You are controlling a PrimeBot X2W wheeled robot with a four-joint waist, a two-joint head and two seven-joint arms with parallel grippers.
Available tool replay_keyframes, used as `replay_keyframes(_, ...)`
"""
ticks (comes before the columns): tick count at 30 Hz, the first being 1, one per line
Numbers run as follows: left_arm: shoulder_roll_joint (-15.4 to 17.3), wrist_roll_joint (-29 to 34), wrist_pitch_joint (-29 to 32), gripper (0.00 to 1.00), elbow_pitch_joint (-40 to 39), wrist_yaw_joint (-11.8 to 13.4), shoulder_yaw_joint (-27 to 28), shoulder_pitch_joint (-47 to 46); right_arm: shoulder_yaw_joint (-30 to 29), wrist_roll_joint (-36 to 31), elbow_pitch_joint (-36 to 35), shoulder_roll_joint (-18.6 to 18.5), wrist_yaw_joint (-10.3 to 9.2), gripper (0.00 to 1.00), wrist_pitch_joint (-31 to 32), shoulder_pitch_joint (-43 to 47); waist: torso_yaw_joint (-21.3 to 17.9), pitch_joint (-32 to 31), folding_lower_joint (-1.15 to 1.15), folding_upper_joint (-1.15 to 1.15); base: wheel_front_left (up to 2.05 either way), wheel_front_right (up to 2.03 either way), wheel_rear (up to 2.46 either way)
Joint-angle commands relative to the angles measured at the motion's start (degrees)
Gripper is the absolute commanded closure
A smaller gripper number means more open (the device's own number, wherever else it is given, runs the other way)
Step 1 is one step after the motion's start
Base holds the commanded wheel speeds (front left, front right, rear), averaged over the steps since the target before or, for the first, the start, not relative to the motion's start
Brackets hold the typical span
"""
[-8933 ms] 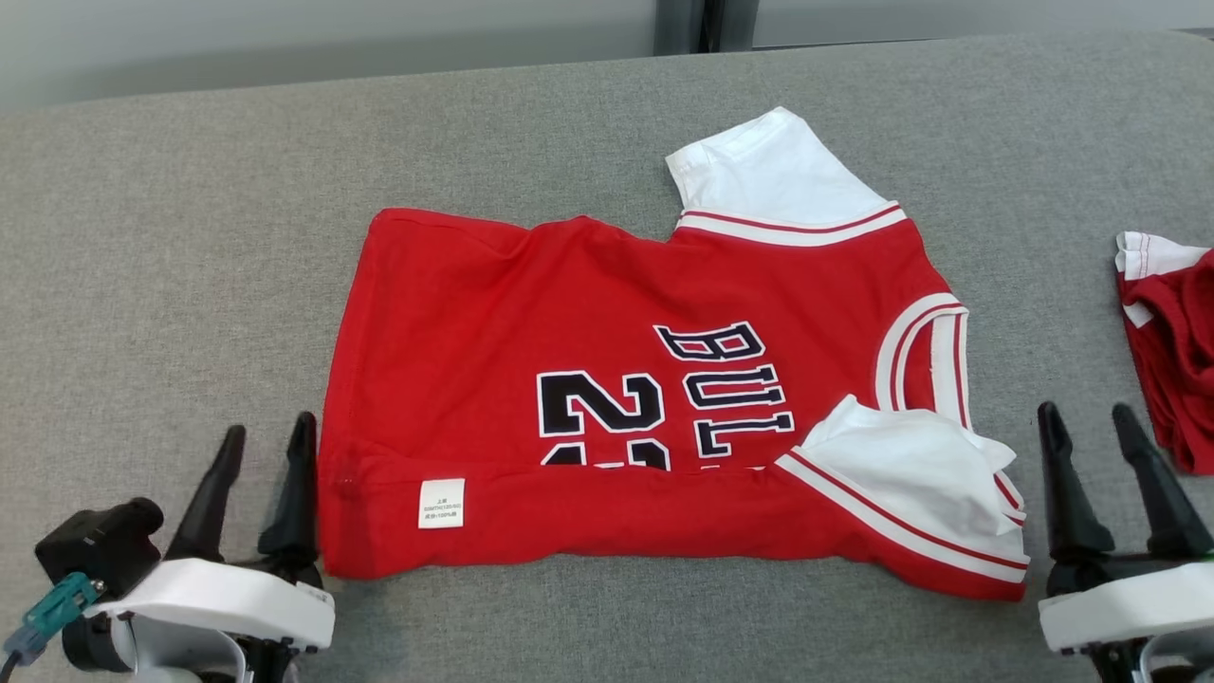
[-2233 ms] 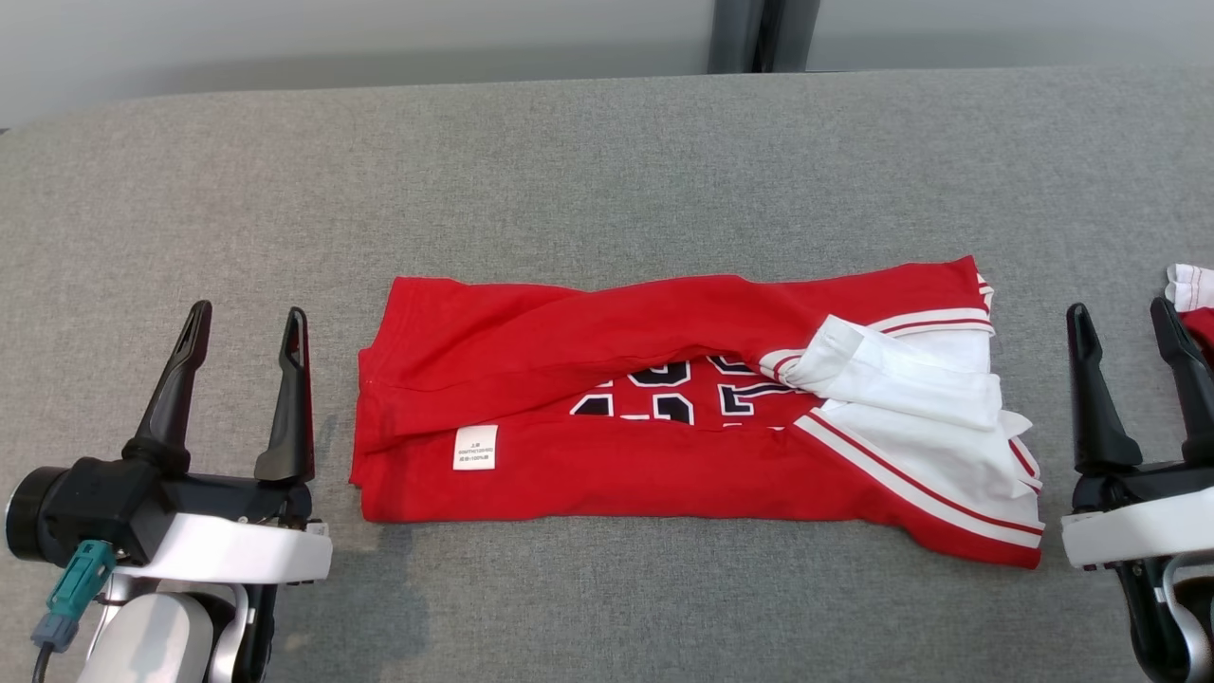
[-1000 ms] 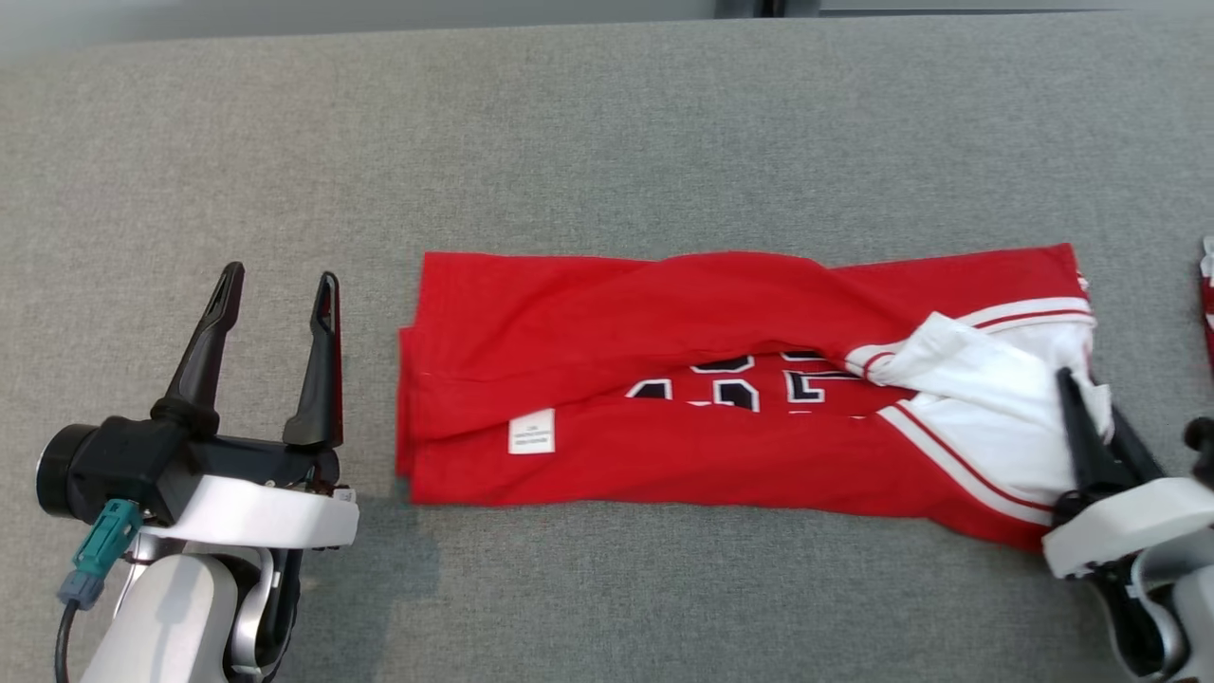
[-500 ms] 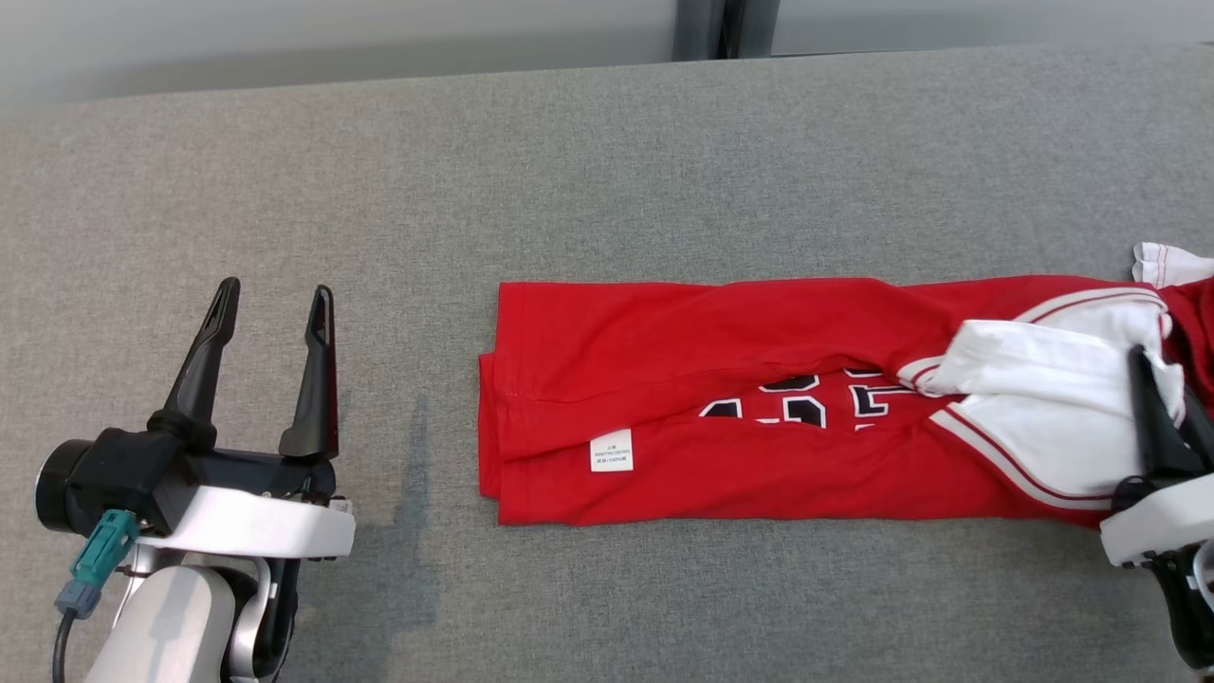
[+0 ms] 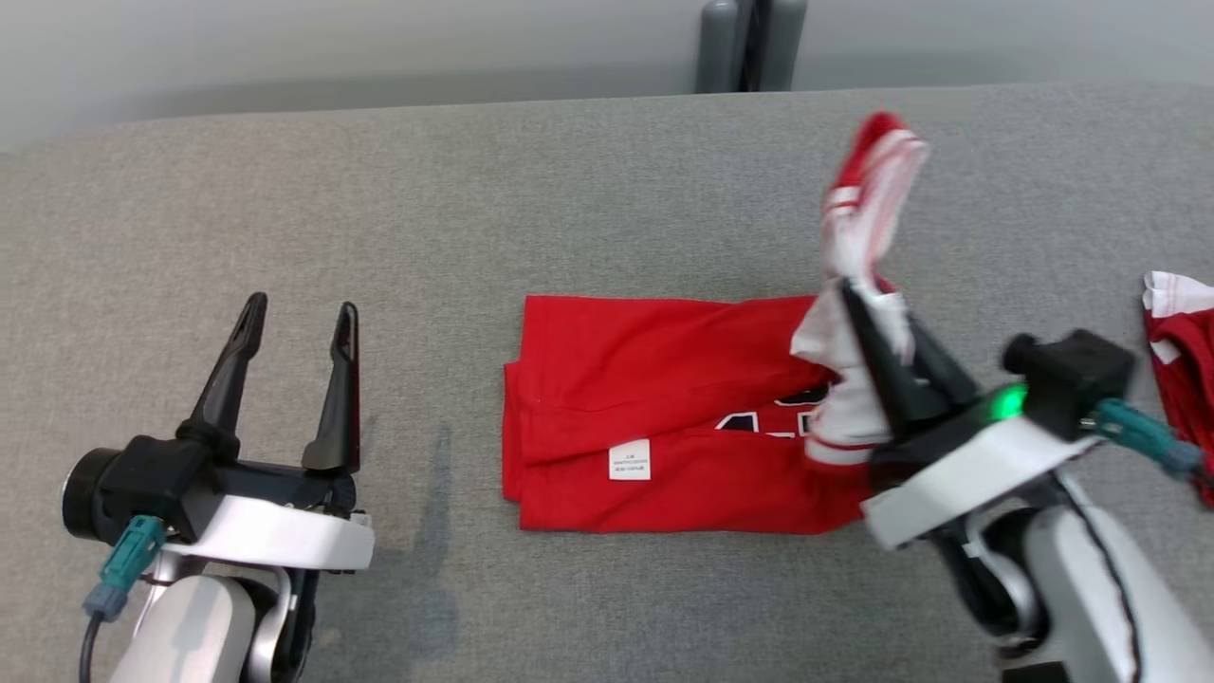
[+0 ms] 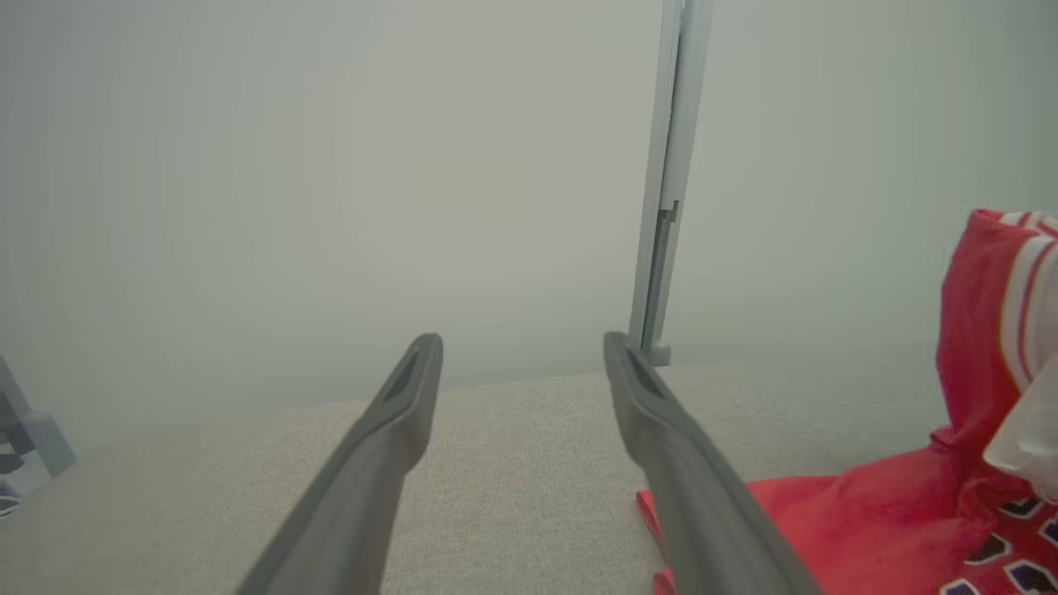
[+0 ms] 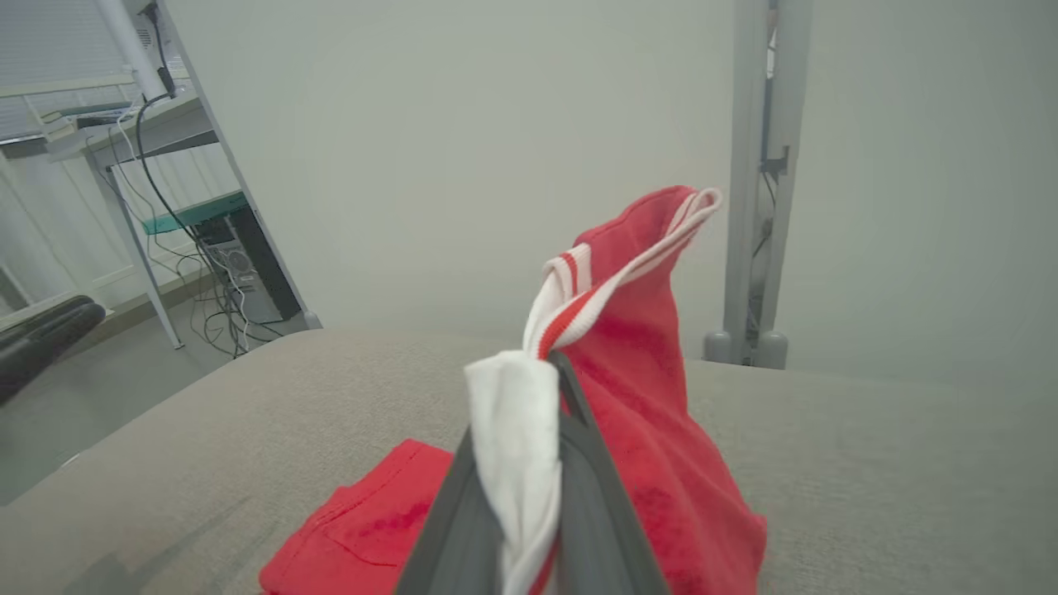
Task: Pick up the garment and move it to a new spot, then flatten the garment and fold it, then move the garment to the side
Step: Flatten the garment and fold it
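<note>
The garment (image 5: 654, 398) is a red jersey with white trim and black lettering, lying in a folded strip on the grey table (image 5: 569, 190). Its white-sleeved right end (image 5: 868, 199) is lifted up and over toward the left. My right gripper (image 5: 887, 327) is shut on that white fabric (image 7: 517, 446), which bunches between the fingers (image 7: 595, 496). My left gripper (image 5: 299, 318) stands open to the left of the jersey, apart from it, nothing between its fingers (image 6: 397, 430). The jersey's edge (image 6: 909, 512) shows at the right of the left wrist view.
A second red and white garment (image 5: 1181, 360) lies at the table's right edge. A grey post (image 5: 749, 43) stands behind the table's far edge, in front of a pale wall. A desk with cables (image 7: 165, 207) stands off to one side.
My right gripper has lifted the jersey's sleeved end and carried it up and leftward over the body. The left gripper has stayed open and risen. The camera has shifted.
</note>
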Motion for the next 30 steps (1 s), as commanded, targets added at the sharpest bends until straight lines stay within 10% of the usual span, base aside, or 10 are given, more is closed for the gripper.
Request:
replay_keyframes(1,-0.21,-0.3,0.01,0.0,0.09,-0.3,-0.49,-0.77,2.92,0.51,0.23,1.31,0.01,1.0,1.01,-1.56,1.1,0.33,0.0,0.0,0.0,0.0,0.0)
replay_keyframes(23,-3.75,0.84,-0.66,0.0,4.89,-3.59,-4.64,-7.31,24.94,12.64,28.25,7.82,0.01,1.0,-9.9,-17.3,7.64,5.64,0.0,0.0,0.0,0.0,0.0)
replay_keyframes(24,-3.75,0.86,-0.69,0.0,5.04,-3.64,-4.57,-7.41,26.18,13.55,28.51,7.83,0.01,0.82,-10.31,-17.67,7.51,5.65,0.0,0.0,0.0,0.0,0.0)
replay_keyframes(25,-3.74,0.9,-0.72,0.0,5.18,-3.68,-4.47,-7.47,27.26,14.39,28.68,7.85,0.01,0.19,-10.7,-18.06,7.32,5.62,0.0,0.0,0.0,0.0,0.0)
replay_keyframes(26,-3.74,0.93,-0.74,0.0,5.28,-3.7,-4.36,-7.5,28.05,14.65,28.94,7.8,0.01,0.0,-11.04,-18.48,7.12,5.58,0.0,0.0,0.0,0.0,0.0)
replay_keyframes(30,-3.75,1.04,-0.79,0.0,5.65,-3.58,-3.92,-7.24,30.41,16.52,27.84,7.78,0.01,0.0,-12.6,-19.17,6.18,5.21,0.0,0.0,0.0,0.0,0.0)
